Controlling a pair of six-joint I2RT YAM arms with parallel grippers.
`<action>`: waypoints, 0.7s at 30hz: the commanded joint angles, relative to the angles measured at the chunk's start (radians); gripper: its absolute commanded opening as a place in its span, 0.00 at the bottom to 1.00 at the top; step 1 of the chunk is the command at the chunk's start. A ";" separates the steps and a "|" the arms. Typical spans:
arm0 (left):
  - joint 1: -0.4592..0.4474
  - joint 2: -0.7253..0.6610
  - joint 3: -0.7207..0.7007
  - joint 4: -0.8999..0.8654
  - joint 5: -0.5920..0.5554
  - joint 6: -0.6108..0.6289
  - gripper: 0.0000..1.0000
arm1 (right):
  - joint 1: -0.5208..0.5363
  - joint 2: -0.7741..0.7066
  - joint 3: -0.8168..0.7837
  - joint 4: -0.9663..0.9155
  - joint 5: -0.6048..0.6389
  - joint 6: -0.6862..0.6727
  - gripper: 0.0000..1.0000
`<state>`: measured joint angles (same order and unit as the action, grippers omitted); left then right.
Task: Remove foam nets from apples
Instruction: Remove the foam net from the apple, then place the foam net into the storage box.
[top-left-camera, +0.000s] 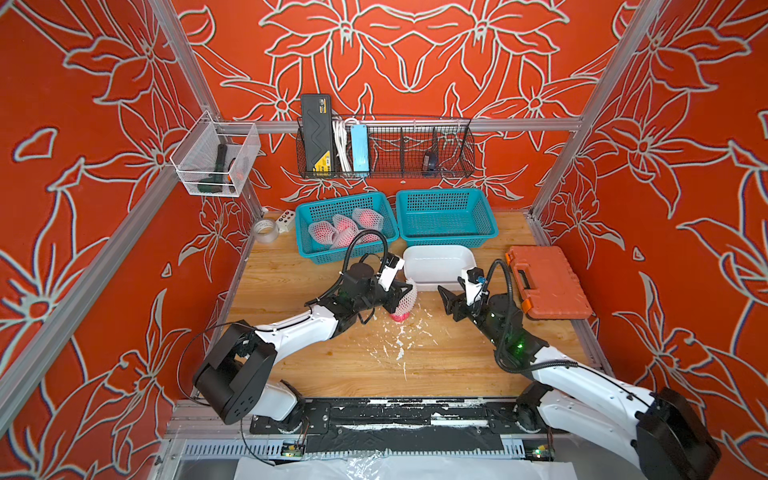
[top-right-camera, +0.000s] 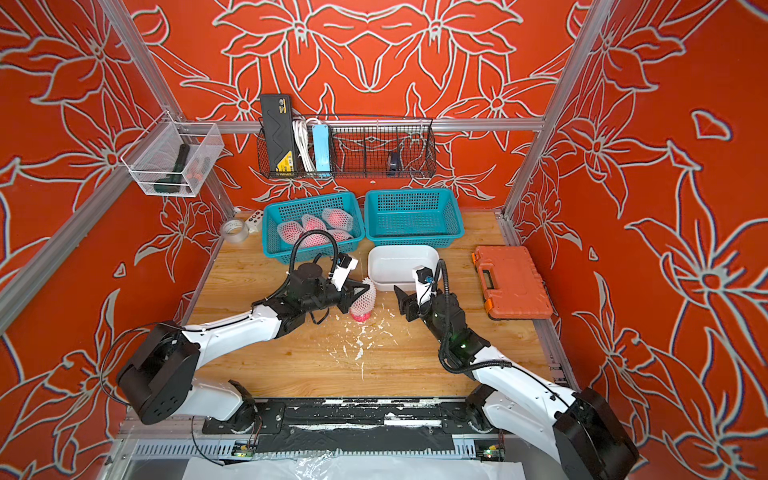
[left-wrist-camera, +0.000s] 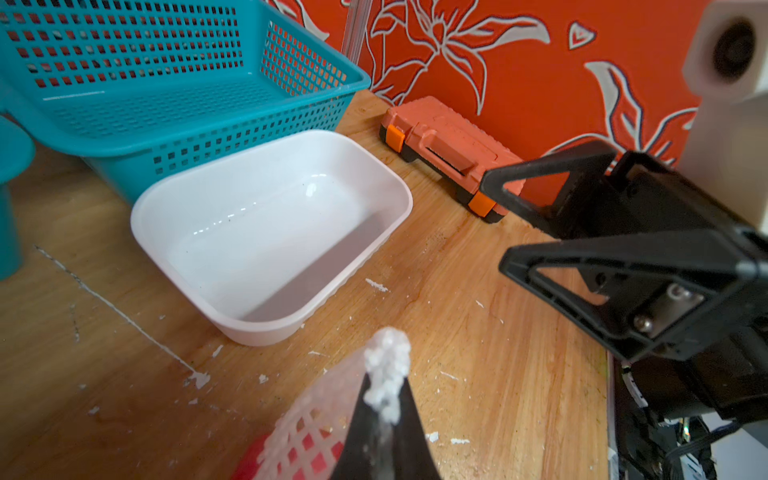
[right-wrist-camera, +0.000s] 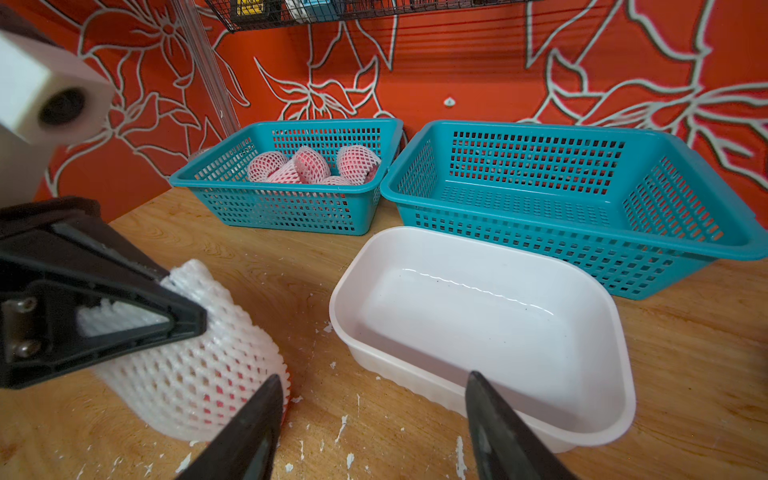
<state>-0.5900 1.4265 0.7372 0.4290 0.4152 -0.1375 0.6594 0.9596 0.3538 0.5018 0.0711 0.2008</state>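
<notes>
Many white foam crumbs (top-left-camera: 399, 345) litter the desk (top-left-camera: 436, 374) nearest my arms; they look like bits shed from mesh. Just beyond them one apple (top-left-camera: 400, 317) sits on the wood. Its red underside is bare, while a foam net (top-left-camera: 407, 300) covers the rest and rises to a gathered peak. My left pincer (top-left-camera: 404, 289) is clamped tight on that peak, and the left wrist view shows the foam bunched between its tips. I judge the grip is placed there so that a pull draws the sleeve off upward and leaves the fruit on the desk.

My right pincer (top-left-camera: 444, 300) hovers near the apple on its other side, jaws apart and holding nothing. I read that as ready to pin the fruit down, since otherwise it could ride up with the mesh or roll away.

Just behind the apple stands a white tray (top-left-camera: 436, 266), empty and close enough to serve as a drop-off, though whether for nets or fruit I cannot tell. An orange case (top-left-camera: 548, 282) lies closed to the tray's right, clear of the work. Farther back, side by side, the left basket (top-left-camera: 316, 249) holds four or five wrapped apples (top-left-camera: 345, 226), and the right basket (top-left-camera: 446, 216) is empty.
</notes>
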 joint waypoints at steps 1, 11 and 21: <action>0.003 -0.017 0.067 -0.018 -0.011 0.013 0.00 | -0.003 -0.022 -0.019 0.017 0.036 0.013 0.69; -0.043 0.160 0.472 -0.209 -0.187 0.131 0.00 | -0.004 -0.266 -0.129 -0.038 0.391 0.059 0.68; -0.158 0.532 0.994 -0.561 -0.502 0.188 0.00 | -0.012 -0.368 -0.158 -0.066 0.446 0.046 0.68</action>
<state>-0.7090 1.8931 1.6405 0.0353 0.0582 0.0032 0.6537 0.5812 0.1997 0.4503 0.4717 0.2348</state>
